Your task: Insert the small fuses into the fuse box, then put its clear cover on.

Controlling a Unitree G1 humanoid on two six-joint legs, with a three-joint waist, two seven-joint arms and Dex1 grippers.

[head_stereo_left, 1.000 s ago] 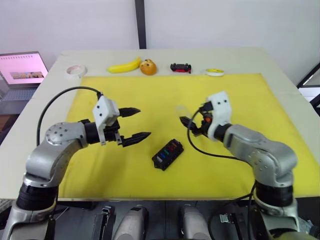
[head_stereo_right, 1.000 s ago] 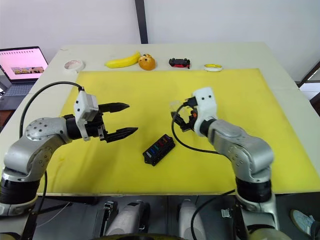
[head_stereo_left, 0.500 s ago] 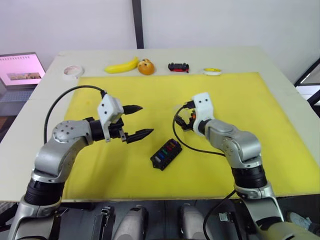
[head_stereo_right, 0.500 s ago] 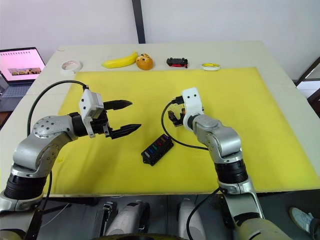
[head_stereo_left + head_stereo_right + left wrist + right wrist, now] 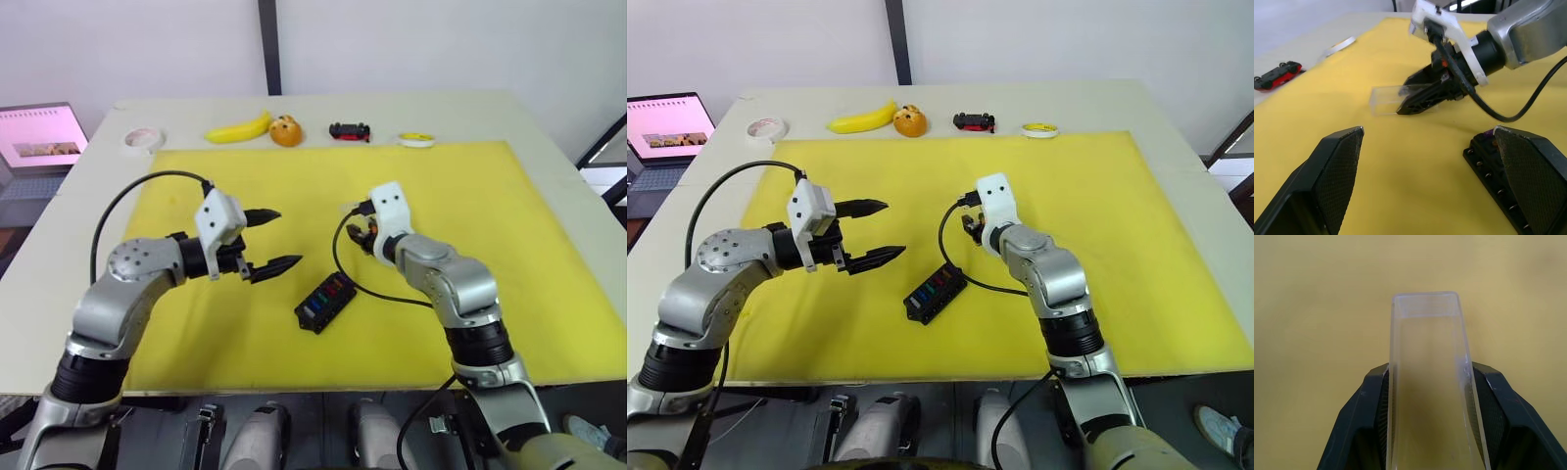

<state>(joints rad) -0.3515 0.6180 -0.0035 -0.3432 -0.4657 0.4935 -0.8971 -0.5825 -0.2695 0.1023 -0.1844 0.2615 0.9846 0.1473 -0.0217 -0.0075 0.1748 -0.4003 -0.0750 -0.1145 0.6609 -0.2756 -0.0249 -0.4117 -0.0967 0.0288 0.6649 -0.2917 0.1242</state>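
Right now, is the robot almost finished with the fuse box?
Nearly. Colored fuses already sit in the black fuse box on the yellow mat. The right gripper holds the clear cover off to the side, not yet over the box. The left gripper is open and empty. Fitting the cover remains.

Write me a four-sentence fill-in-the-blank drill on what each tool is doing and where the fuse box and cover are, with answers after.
1. The right tool is shut on the clear ____.
2. The left tool is ____, holding nothing.
3. The fuse box rests on the ____ mat.
4. The clear cover is ____ on the fuse box.

Missing words: cover; open; yellow; not yet
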